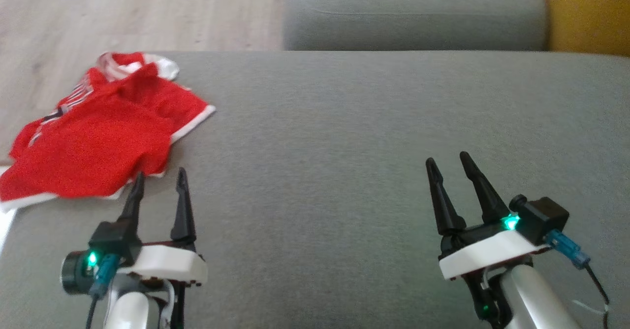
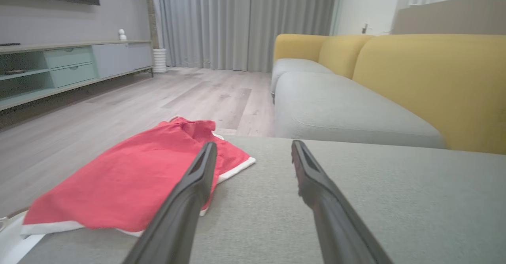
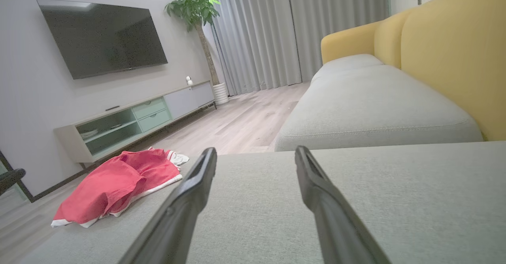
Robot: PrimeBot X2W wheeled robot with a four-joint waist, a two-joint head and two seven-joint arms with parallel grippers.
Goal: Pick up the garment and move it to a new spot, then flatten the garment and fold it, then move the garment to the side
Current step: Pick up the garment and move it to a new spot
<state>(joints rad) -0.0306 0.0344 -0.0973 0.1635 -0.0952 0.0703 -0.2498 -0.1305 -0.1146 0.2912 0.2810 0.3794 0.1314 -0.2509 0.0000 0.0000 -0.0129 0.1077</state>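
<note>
Loosely rumpled, the red, white-trimmed garment [image 1: 98,137] perhaps overhangs the cushion [image 1: 344,147] edge; left gripper [image 1: 161,172] and right gripper [image 1: 448,157] gape empty.

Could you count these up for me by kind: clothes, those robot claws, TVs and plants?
Clothes: 1, the red garment.
Claws: 2, the left gripper and the right gripper, both open.
TVs: 1, the television.
Plants: 1, the potted plant.
Total: 5.

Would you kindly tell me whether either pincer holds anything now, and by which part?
Nothing is held. The left pincer and the right pincer both stand open and empty; the red garment lies loose on the grey cushion.
</note>
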